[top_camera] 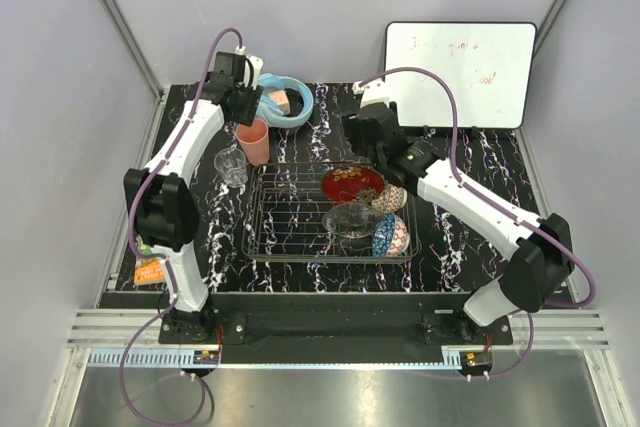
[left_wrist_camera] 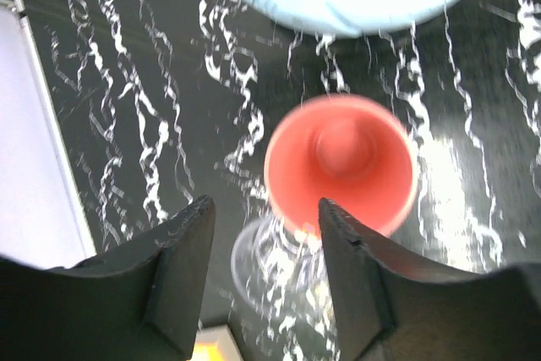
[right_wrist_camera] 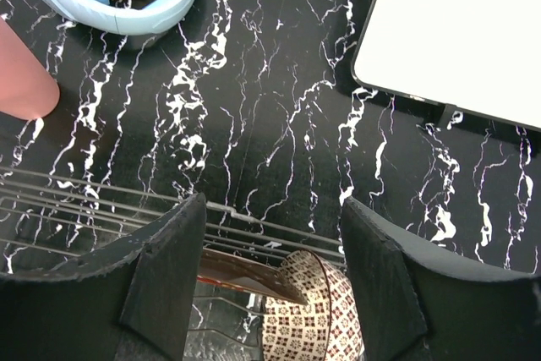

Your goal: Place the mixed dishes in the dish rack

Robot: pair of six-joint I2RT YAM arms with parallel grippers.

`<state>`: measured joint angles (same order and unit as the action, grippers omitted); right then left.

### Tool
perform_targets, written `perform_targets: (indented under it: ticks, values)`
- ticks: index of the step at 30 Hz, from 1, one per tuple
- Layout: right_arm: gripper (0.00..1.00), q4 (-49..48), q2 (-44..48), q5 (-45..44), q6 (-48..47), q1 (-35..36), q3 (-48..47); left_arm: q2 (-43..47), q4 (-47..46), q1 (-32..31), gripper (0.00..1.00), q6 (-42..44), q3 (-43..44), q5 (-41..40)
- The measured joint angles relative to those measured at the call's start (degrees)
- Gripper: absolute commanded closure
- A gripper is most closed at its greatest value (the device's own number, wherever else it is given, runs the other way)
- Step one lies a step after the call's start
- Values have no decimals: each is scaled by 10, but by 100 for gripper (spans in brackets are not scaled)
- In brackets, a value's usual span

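Observation:
The chrome dish rack [top_camera: 290,217] holds the red lacquer dish [top_camera: 352,183], the clear glass bowl [top_camera: 348,217], the beige patterned bowl [top_camera: 390,197] and the blue patterned bowl [top_camera: 390,236]. The salmon-pink cup [top_camera: 252,141] stands upright on the table left of the rack, with the small glass tumbler [top_camera: 231,167] just beside it. My left gripper [left_wrist_camera: 265,243] is open and empty, above both; the cup [left_wrist_camera: 341,164] lies past its right finger and the tumbler [left_wrist_camera: 279,264] between the fingers. My right gripper [right_wrist_camera: 272,247] is open and empty above the rack's far rim [right_wrist_camera: 101,183], over the beige bowl [right_wrist_camera: 313,314].
A light blue open container stands at the back, just behind the cup. A white whiteboard [top_camera: 460,74] leans at the back right. An orange book [top_camera: 150,270] sits at the table's left front edge. Grey walls enclose the table.

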<state>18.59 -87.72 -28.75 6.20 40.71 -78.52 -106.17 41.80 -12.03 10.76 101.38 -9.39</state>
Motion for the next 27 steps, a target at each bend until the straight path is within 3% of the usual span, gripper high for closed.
perform_targets:
  ticks: [5, 14, 18, 21, 22, 27]
  values:
    - [28, -3, 14, 0, 1, 0, 20, -54, -15, 6, 48, -6, 31, 0]
    - [28, -8, 33, 0, 2, 0, 32, -80, -48, 16, 55, -10, 5, 0]
    - [28, -12, 36, 0, 6, 0, 40, -102, -64, 22, 63, -14, -10, 2]
    - [29, -12, 37, 0, 9, 0, 47, -119, -70, 25, 82, -15, -23, 4]
    - [29, -12, 38, 0, 10, 0, 49, -123, -71, 26, 100, -15, -29, 6]
    - [29, -12, 45, 0, 14, 0, 57, -105, -96, 25, 100, -22, -31, 31]
